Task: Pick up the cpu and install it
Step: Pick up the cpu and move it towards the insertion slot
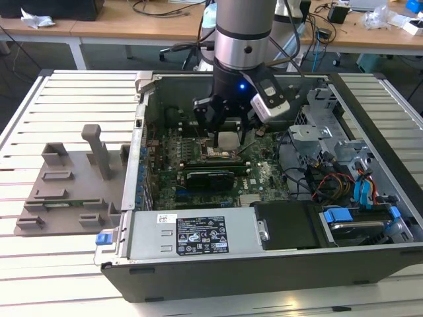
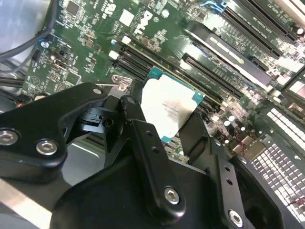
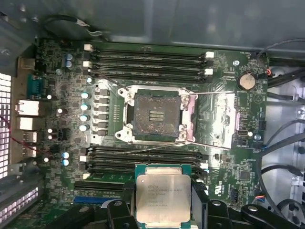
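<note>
An open computer case (image 1: pixel 198 271) lies on a white slatted table (image 1: pixel 66 92), with wooden desks (image 1: pixel 132 26) behind. The arm (image 1: pixel 242 33) reaches straight down into the case. Its gripper (image 1: pixel 228 134) clamps the cpu (image 3: pixel 163 194) above the motherboard (image 3: pixel 224 124), near the empty socket (image 3: pixel 156 116).

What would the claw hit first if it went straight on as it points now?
Likely the motherboard: the claw, shut on the cpu, points down at it. In the first wrist view the cpu lies over the memory slots beside the open socket, though depth is unclear.
</note>
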### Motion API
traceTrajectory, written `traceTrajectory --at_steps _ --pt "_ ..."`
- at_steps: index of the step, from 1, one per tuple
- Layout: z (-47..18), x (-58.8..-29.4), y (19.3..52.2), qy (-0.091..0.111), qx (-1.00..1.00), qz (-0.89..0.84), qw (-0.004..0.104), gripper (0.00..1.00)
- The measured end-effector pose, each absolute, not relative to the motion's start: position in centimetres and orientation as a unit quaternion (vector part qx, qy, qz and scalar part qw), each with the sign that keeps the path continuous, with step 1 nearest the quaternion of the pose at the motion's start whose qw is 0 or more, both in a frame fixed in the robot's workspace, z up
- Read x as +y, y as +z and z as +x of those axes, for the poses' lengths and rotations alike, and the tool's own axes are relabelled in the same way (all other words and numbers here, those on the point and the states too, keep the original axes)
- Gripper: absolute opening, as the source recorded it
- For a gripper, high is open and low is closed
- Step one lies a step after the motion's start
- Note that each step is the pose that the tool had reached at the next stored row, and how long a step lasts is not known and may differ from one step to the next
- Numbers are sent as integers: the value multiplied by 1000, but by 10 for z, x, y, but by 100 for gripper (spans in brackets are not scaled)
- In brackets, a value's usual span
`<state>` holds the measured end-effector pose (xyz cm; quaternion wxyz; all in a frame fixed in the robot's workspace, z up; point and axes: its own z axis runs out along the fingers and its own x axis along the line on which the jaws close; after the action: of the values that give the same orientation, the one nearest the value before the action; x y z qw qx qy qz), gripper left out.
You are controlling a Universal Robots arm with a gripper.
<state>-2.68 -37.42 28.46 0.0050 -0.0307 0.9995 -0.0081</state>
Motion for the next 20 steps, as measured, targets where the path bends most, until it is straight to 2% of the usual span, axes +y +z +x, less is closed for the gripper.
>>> traceTrajectory --at_steps 11,20 --pt "-24 -354 276 -8 999 -31 5 55" --pt "-24 -350 272 -8 999 -31 5 55"
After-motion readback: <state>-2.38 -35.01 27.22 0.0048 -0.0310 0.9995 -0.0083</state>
